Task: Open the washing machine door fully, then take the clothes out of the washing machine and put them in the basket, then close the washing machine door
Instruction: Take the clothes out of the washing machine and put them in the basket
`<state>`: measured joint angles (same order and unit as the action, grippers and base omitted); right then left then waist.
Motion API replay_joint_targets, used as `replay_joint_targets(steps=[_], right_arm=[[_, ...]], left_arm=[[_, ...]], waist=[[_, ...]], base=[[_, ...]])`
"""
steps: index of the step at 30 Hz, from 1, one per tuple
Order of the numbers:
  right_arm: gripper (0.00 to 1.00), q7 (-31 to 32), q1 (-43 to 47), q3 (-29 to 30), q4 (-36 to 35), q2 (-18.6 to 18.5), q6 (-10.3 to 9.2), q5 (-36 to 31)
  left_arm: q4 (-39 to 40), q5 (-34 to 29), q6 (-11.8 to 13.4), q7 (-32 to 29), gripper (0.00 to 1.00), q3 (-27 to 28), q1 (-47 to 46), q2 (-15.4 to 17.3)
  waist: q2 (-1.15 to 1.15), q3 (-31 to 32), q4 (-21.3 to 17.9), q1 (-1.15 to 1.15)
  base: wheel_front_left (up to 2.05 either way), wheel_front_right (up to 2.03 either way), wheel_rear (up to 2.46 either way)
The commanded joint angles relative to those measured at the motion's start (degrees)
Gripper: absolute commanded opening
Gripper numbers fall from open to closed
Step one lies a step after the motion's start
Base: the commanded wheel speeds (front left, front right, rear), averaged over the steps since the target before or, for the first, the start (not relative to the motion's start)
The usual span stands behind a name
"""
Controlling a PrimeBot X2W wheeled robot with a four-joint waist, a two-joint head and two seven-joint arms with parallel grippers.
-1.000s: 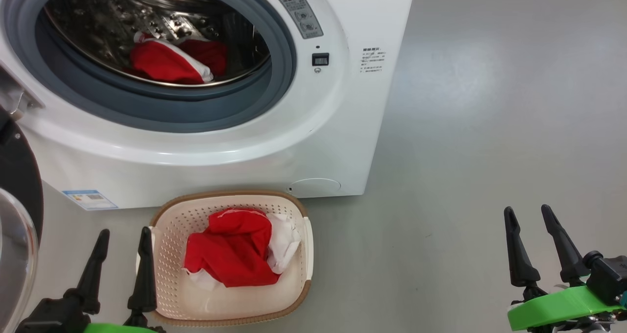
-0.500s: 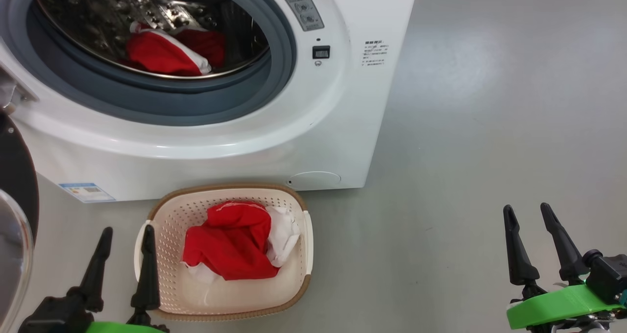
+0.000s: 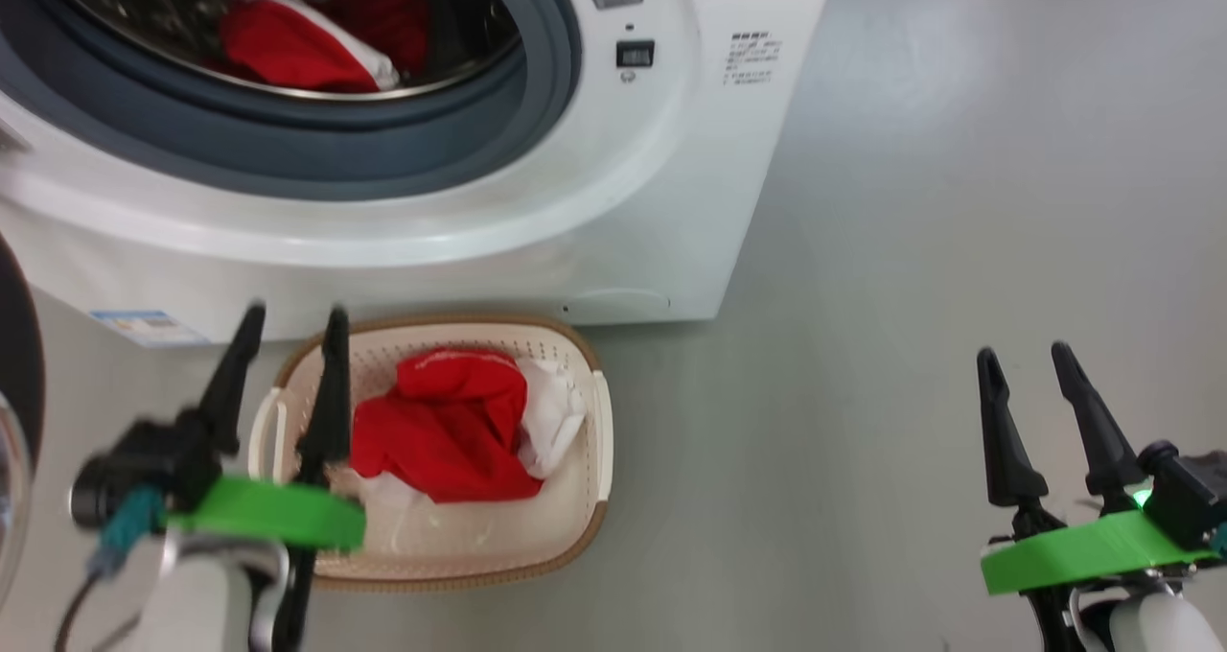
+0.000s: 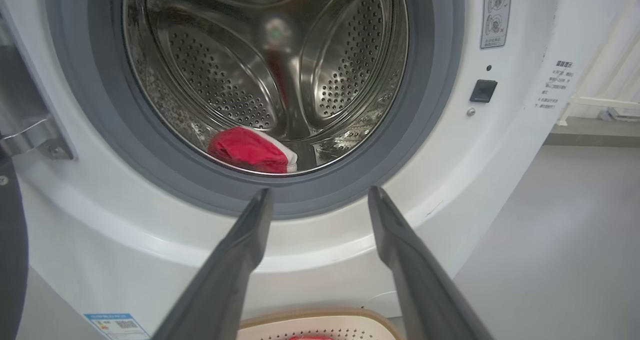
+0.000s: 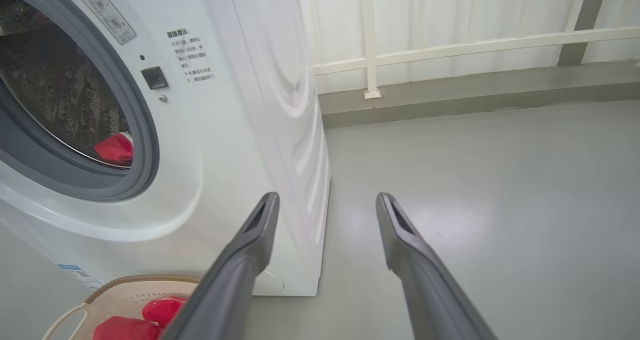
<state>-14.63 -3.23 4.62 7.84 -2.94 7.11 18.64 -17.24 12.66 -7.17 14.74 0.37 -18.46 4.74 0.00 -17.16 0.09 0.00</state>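
"Door first: how did the washing machine door [image 3: 19, 364] stand?"
"Swung wide, at the head view's left edge. That step looked done."
"And the clothes?"
"Split. One red garment [image 3: 441, 431] and a white cloth [image 3: 551, 417] lay in the basket [image 3: 460, 547], on the floor [image 3: 863, 297] just before the washing machine [image 3: 623, 201]. A trimmed red garment [image 4: 247, 150] lay at the bottom of the steel drum [image 4: 240, 80]."
"Grippers?"
"The left gripper [image 3: 295, 314] hung above the basket's left rim, jaws spread, empty, aimed at the drum opening. The right gripper [image 3: 1022, 353] was well apart over bare floor, likewise spread and empty."
"What was left?"
"By my judgement, fetching that last garment, then shutting the door."
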Motion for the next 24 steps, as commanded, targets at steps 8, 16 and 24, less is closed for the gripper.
replay_joint_targets(steps=[8,16,24], right_arm=[[1.00,-0.37,-4.76,-2.57,-1.71,0.00,0.37,0.83],[1.00,-0.37,-7.75,-3.21,-2.20,0.05,0.37,2.14],[1.00,-0.37,-9.97,-3.97,-2.77,0.05,0.37,3.37]], left_arm=[[-9.93,-0.36,-0.32,0.26,1.00,0.04,-18.21,3.67],[-23.80,0.46,-0.32,0.26,1.00,-0.73,-34.83,6.41],[-37.98,-0.09,-0.14,0.06,1.00,-1.54,-49.08,8.72]], waist=[[0.00,-9.71,-2.14,0.00],[0.00,-15.11,-4.86,0.00],[0.00,-19.54,-6.80,0.00]], base=[[0.00,0.00,0.00],[0.00,0.00,0.00],[0.00,0.00,0.00]])
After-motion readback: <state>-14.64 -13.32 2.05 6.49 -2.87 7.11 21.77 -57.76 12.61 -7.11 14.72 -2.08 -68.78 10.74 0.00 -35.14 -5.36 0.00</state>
